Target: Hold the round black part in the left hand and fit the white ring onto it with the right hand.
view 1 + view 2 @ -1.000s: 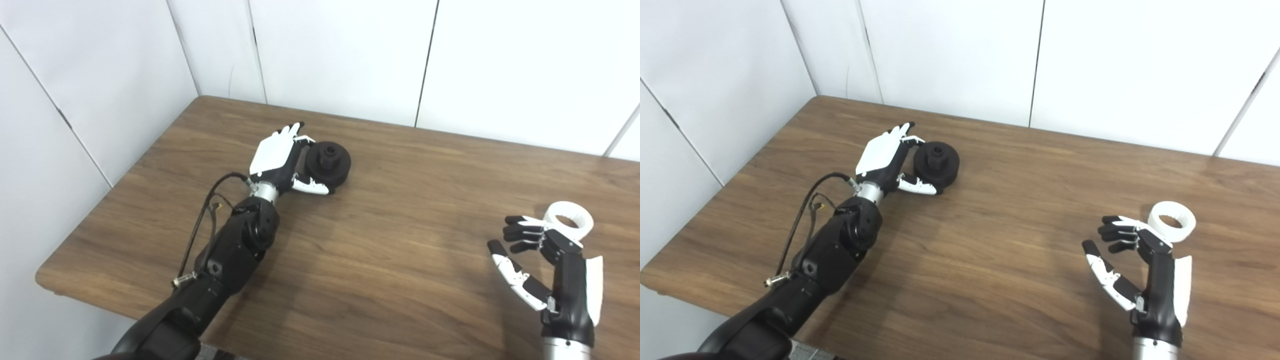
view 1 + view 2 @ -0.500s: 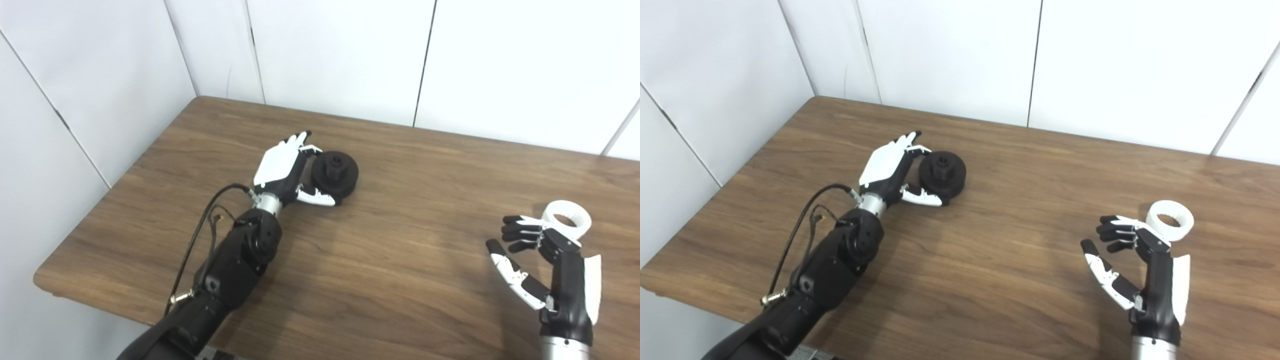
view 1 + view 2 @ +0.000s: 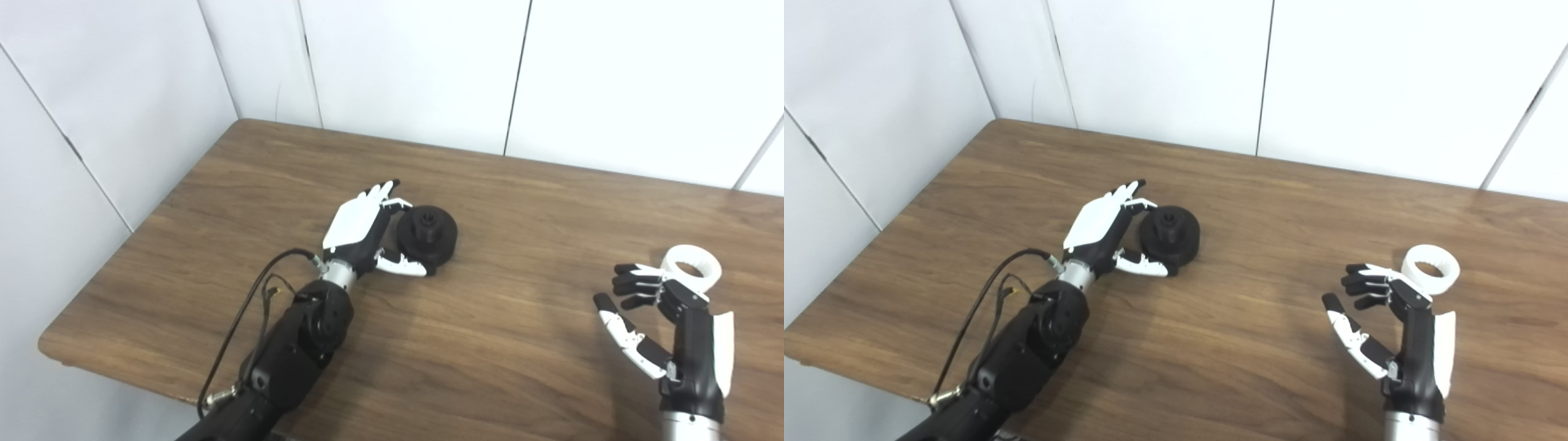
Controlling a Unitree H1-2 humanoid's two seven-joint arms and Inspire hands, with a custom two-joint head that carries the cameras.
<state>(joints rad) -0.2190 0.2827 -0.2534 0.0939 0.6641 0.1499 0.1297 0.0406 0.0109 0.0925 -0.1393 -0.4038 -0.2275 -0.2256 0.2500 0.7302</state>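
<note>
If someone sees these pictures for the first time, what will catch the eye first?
First, the round black part near the middle of the wooden table, with the left robot hand cupped around its left side. Next, the white ring lying at the right, just beyond the right robot hand, which does not hold it.

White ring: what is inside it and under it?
Inside the white ring, only brown wooden table seems visible; ribbed inner wall. It lies flat there, beyond the right hand. Its underside is hidden.
</note>
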